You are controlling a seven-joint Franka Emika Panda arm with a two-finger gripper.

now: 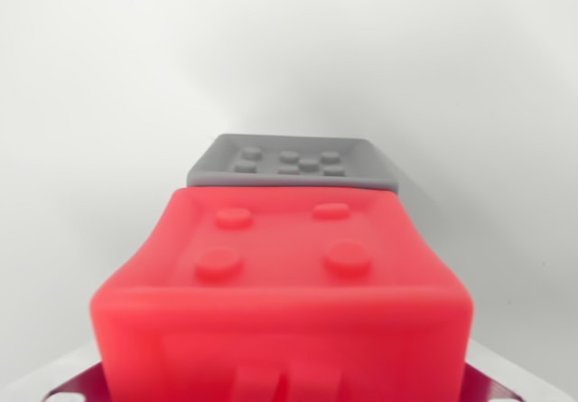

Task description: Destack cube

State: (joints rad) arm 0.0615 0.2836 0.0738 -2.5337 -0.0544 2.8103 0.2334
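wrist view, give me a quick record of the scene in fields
view: wrist camera, close up
nearest object: red cube, four studs on top, fills the lower frame
behind it: grey block, studded top, partly hidden by the red cube
contact between them: cannot tell
surface: plain white
bottom edge: dark red part, identity unclear
gripper: finger tips in view at both bottom corners

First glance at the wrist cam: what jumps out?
A big red cube with four round studs on top fills the lower middle of the wrist view, very close to the lens. Behind it, at centre, sits a smaller-looking grey block with raised dots on top. All around is plain white surface; gripper finger tips show at both bottom corners.
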